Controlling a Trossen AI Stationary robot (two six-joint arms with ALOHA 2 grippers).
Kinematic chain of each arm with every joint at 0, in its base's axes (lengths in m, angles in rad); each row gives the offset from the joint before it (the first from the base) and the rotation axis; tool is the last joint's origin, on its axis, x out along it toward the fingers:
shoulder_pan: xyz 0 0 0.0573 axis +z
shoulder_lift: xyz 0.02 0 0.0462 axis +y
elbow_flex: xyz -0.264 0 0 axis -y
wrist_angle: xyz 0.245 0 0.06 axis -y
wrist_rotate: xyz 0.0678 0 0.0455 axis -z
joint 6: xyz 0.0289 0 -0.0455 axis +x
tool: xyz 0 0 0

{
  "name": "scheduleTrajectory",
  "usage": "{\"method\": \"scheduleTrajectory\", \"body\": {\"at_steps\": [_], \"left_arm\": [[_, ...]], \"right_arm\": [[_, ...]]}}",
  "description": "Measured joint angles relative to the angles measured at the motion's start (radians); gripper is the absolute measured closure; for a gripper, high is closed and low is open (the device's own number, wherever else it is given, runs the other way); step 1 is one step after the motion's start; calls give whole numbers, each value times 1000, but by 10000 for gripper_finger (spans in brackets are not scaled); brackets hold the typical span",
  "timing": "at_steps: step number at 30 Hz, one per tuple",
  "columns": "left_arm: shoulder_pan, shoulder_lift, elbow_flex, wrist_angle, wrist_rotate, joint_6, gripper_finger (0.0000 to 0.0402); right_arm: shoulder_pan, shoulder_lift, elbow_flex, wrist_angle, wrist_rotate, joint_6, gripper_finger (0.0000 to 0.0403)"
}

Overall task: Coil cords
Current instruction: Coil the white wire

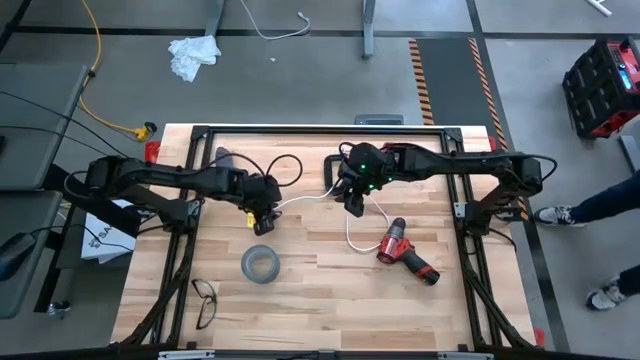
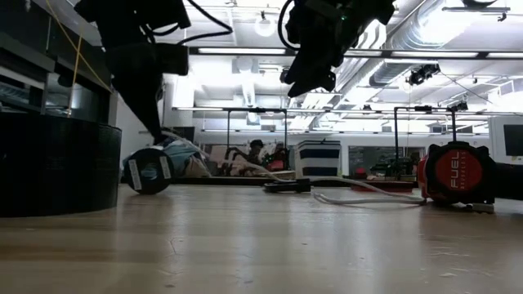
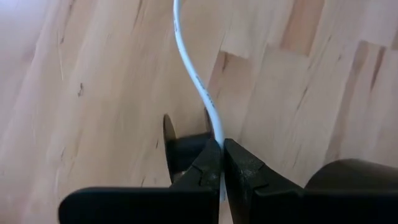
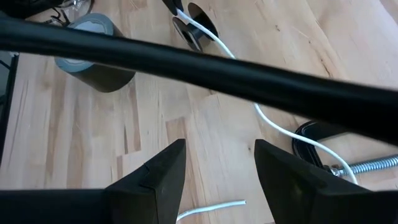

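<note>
Cord place: white cord lies on the tabletop, running from the black spool on the left side toward the middle, then looping down toward the red drill.
Spool place: black spool stands on its edge just under the left tool, beside the grey tape roll.
Left tool: clenched tight on the white cord, right by the spool; in the left wrist view the cord curves away from the pinched fingertips.
Right tool: right tool hangs above the tabletop with its fingers part open, holding nothing.
Key gap: cord passes just beside and below the right tool; its loose end lies between the two open fingers in the right wrist view.
Cord line: long way goes left to right between the two tools.
Nearer arm: right arm is nearer the loose end, so I think it should go down for it.
Writing: red drill says "FUEL" on its round end.
Spool label: white label on the spool, too small to read.
</note>
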Motion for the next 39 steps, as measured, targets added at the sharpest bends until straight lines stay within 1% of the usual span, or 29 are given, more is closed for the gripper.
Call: {"method": "scheduleTrajectory", "body": {"at_steps": [5,8,15,20,27,35,39], "left_arm": [[0,-10,-2,4,14,-21,401],[0,-10,-28,6,34,-21,401],[2,-10,-75,9,32,-46,399],[2,-10,-76,19,31,-51,398],[2,-10,-76,38,26,-104,397],[2,-10,-75,113,31,-160,396],[2,-10,-75,125,31,-179,396]], "right_arm": [[0,0,0,0,0,0,218],[-1,0,0,2,1,0,218],[-1,0,0,8,6,-5,218],[-1,0,0,10,6,-12,218],[-1,0,0,11,6,-34,218],[-1,0,0,12,6,-45,218],[-1,0,0,13,6,-45,218]]}}
